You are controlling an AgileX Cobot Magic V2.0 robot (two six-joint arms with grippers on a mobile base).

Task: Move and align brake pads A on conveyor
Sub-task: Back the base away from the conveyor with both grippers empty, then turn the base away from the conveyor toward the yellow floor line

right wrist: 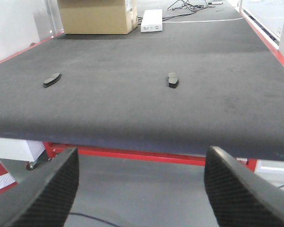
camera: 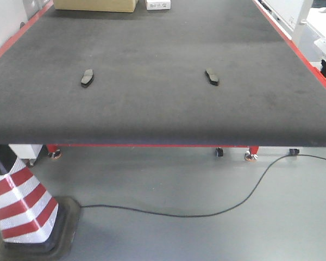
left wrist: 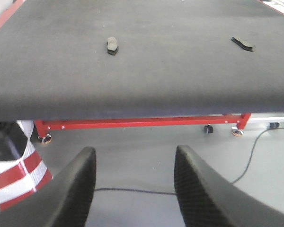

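Two dark-grey brake pads lie far apart on the conveyor (camera: 163, 109), a wide dark belt with red edges. The left pad (camera: 87, 77) shows in the left wrist view (left wrist: 112, 46) and the right wrist view (right wrist: 52, 79). The right pad (camera: 212, 76) shows there too (left wrist: 242, 43) (right wrist: 173, 80). My left gripper (left wrist: 135, 158) is open and empty, held over the floor short of the belt's near edge. My right gripper (right wrist: 141, 163) is open wide and empty, also short of the belt. No gripper shows in the front view.
A red-and-white striped cone (camera: 22, 209) stands on the floor at lower left. A black cable (camera: 206, 212) runs across the floor. A cardboard box (right wrist: 97, 15) and a white box (right wrist: 151, 20) sit at the belt's far end. The red frame (left wrist: 142, 123) has castors.
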